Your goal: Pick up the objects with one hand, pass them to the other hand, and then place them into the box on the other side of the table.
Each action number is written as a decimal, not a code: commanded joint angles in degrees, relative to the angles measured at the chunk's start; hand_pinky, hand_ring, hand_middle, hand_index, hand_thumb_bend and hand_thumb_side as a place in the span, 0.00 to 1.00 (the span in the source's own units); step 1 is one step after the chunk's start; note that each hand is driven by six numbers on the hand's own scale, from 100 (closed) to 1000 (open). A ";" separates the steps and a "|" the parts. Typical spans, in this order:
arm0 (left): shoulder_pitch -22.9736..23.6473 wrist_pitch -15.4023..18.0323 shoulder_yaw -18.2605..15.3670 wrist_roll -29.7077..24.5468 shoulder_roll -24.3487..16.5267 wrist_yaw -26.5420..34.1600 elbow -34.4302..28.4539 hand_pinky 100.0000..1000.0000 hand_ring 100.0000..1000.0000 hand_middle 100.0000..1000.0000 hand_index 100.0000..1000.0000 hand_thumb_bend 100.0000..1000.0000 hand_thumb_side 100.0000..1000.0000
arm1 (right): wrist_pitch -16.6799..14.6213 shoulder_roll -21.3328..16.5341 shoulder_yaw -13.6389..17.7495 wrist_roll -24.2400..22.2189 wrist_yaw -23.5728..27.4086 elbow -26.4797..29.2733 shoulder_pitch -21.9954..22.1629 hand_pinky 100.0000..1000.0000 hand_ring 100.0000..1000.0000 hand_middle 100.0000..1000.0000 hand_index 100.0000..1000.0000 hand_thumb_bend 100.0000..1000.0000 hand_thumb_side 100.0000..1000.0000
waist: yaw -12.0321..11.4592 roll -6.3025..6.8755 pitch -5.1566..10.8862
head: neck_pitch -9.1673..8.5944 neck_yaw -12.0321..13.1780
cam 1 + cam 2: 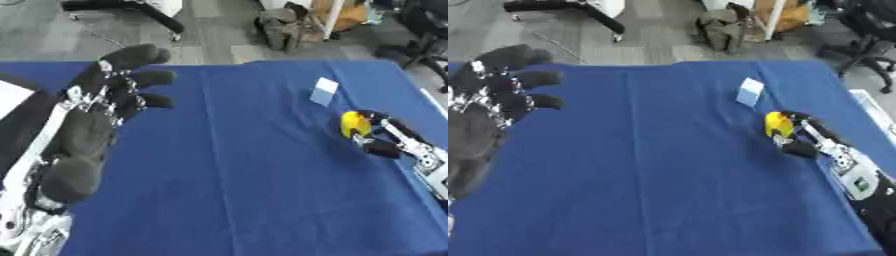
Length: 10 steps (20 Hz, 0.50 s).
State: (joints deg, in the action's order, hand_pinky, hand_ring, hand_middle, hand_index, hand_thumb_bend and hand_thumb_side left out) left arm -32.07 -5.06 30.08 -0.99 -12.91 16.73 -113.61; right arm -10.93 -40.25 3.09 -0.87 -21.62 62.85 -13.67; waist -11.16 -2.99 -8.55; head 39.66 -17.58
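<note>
On the blue table (245,175), the right hand (385,137) pinches a yellow object (353,123) near a pale block (324,91); left hand (105,100) raised, fingers spread.

Looking down from the head onto a blue table (245,165), both views facing forward and tilted steeply toward the floor beyond the far edge. Set side by side, so nearly the same picture twice: left eye shifted so the left hand (105,100) fills more of its near left side, right eye cutting that hand at the edge and showing more of the right hand (815,142) and forearm. Sharing the tabletop, a yellow object (353,123), a pale block (750,92) and the chairs behind. Close to the arms, farther from the table's far edge.
</note>
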 commanded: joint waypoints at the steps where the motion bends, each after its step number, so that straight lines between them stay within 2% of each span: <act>1: -0.90 0.03 0.10 -0.28 0.22 -0.30 -0.98 0.72 0.80 0.81 0.85 0.95 0.62 | 1.21 -1.39 0.05 1.14 -2.42 -1.05 -0.38 0.76 0.82 0.82 0.90 0.00 0.14 | -0.29 -0.14 0.45 | -0.32 -0.51; 4: -0.96 0.00 0.21 -0.40 0.21 -0.39 -0.98 0.72 0.80 0.81 0.85 0.94 0.62 | 2.47 -1.00 0.14 4.46 -4.92 -1.48 -0.48 0.73 0.78 0.74 0.82 0.00 0.12 | -0.69 -0.28 0.35 | -0.43 -0.76; 6: -0.93 -0.02 0.22 -0.39 0.21 -0.44 -0.98 0.72 0.80 0.81 0.85 0.94 0.63 | 3.10 -0.70 0.39 7.94 -6.05 -1.40 -0.54 0.70 0.73 0.62 0.69 0.00 0.11 | -0.81 -0.33 0.35 | -0.39 -0.80; 8: -0.83 -0.09 0.27 -0.36 0.22 -0.45 -0.98 0.72 0.80 0.81 0.85 0.94 0.63 | 3.53 -0.39 0.66 12.72 -6.55 -1.17 -0.48 0.68 0.70 0.54 0.62 0.00 0.11 | -0.88 -0.37 0.38 | -0.32 -0.80; 9: -0.74 -0.17 0.31 -0.33 0.24 -0.46 -0.98 0.72 0.80 0.81 0.85 0.93 0.63 | 3.59 -0.23 0.76 15.07 -6.52 -1.02 -0.44 0.65 0.66 0.45 0.52 0.00 0.12 | -0.88 -0.38 0.42 | -0.25 -0.79; 10: -0.66 -0.24 0.35 -0.29 0.28 -0.46 -0.98 0.72 0.80 0.81 0.85 0.93 0.63 | 3.57 -0.12 0.81 17.30 -6.42 -0.86 -0.35 0.64 0.64 0.42 0.48 0.00 0.13 | -0.88 -0.40 0.46 | -0.19 -0.77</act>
State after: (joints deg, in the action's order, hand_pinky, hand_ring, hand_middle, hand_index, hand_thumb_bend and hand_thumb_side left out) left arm -32.18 -5.29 30.42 -1.23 -12.63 16.60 -113.61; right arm -7.51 -39.04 3.35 13.87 -27.55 61.48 -13.77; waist -12.07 -3.34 -8.64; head 39.66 -18.26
